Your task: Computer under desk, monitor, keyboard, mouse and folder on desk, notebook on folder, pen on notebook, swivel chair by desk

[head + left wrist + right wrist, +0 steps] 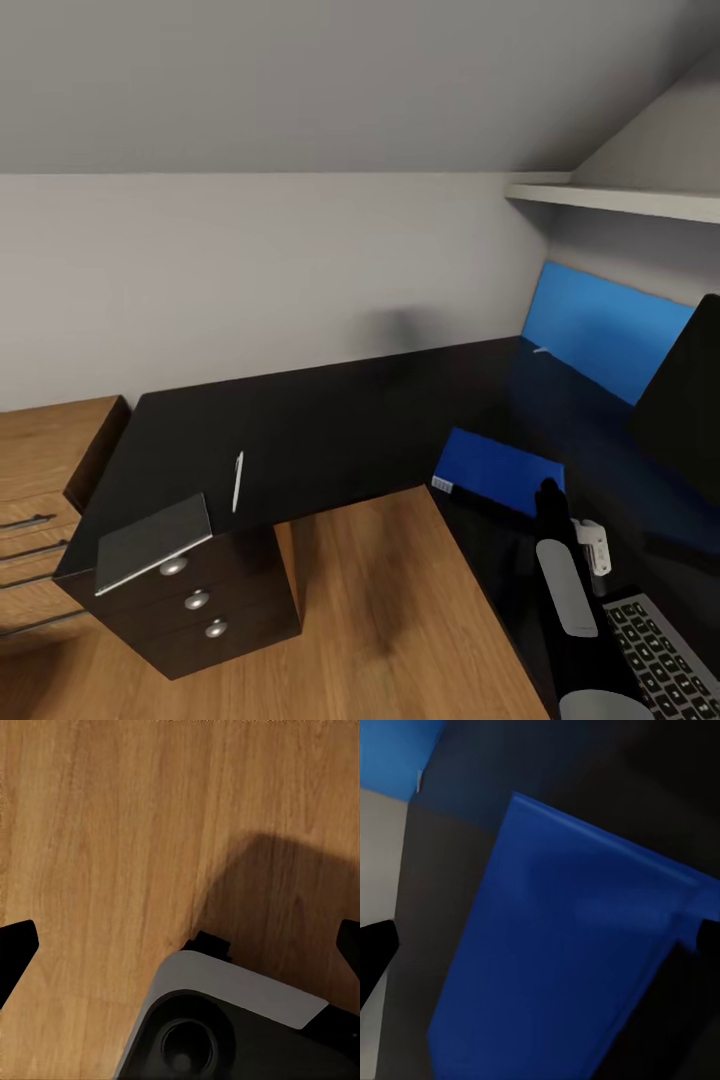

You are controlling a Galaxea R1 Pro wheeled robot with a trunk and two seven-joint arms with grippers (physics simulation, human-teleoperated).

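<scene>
The black desk [330,420] runs along the wall and turns toward me on the right. On that right wing lies the blue folder [498,468], flat. My right gripper [548,498] hangs just over the folder's near edge; in the right wrist view the folder [562,945] lies below the open gripper [540,945], nothing held. The grey notebook [155,540] sits on the desk's left corner, the white pen [238,482] beside it. The monitor [690,400] and keyboard [665,660] show at the right edge. My left gripper [180,945] is open over wooden floor.
A drawer unit with three silver knobs [196,600] stands under the desk's left end, a wooden chest [40,480] left of it. A blue panel [605,330] leans behind the desk, under a white shelf [620,197]. Wooden floor [400,620] fills the desk's inner corner.
</scene>
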